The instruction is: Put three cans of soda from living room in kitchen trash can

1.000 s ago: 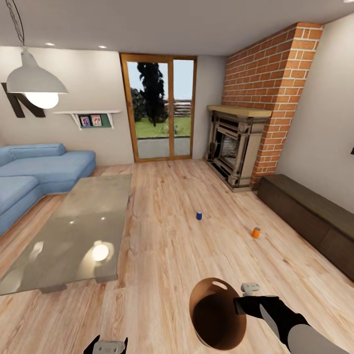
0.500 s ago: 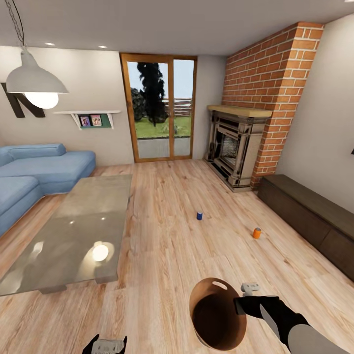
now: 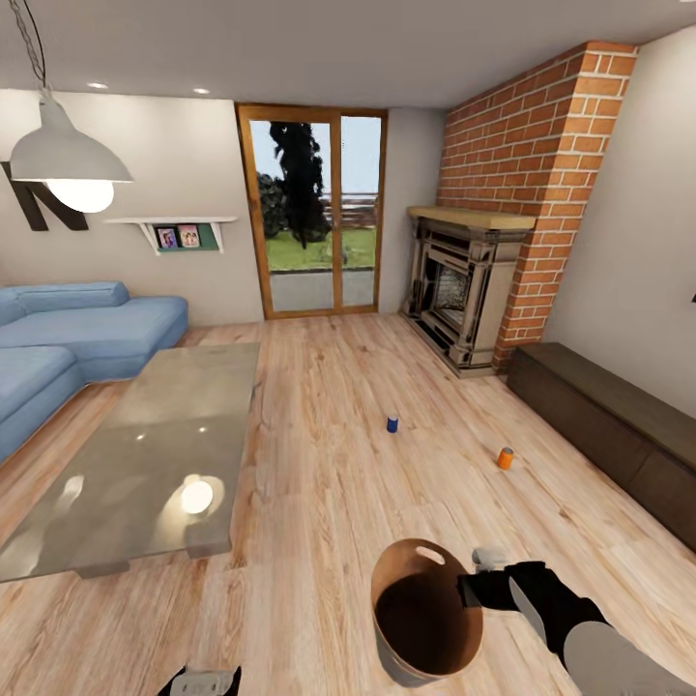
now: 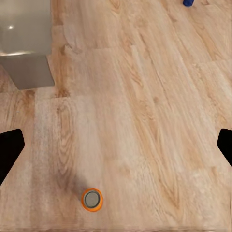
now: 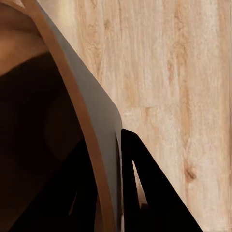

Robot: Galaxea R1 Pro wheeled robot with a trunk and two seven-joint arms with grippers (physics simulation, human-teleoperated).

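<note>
Wood plank floor (image 3: 319,454), blue sofa (image 3: 68,338), brick chimney (image 3: 541,184), glass door (image 3: 314,213), lit pendant lamp (image 3: 68,159).

The head camera looks forward and down from high up, across the wooden floor (image 3: 319,454) toward the fireplace (image 3: 464,285). The left wrist camera faces straight down at the boards from fairly near, sharing the blue can (image 4: 188,2) (image 3: 391,423). The right wrist camera presses close against the pail (image 5: 92,116) (image 3: 425,619).

Looks-wise we've got a black right arm (image 3: 541,599) with a light grey rounded shell on the forearm, and a pale grey block by the wrist. Left gripper (image 3: 200,682) is grey with black fingers (image 4: 9,150), plain matte wedges.
</note>
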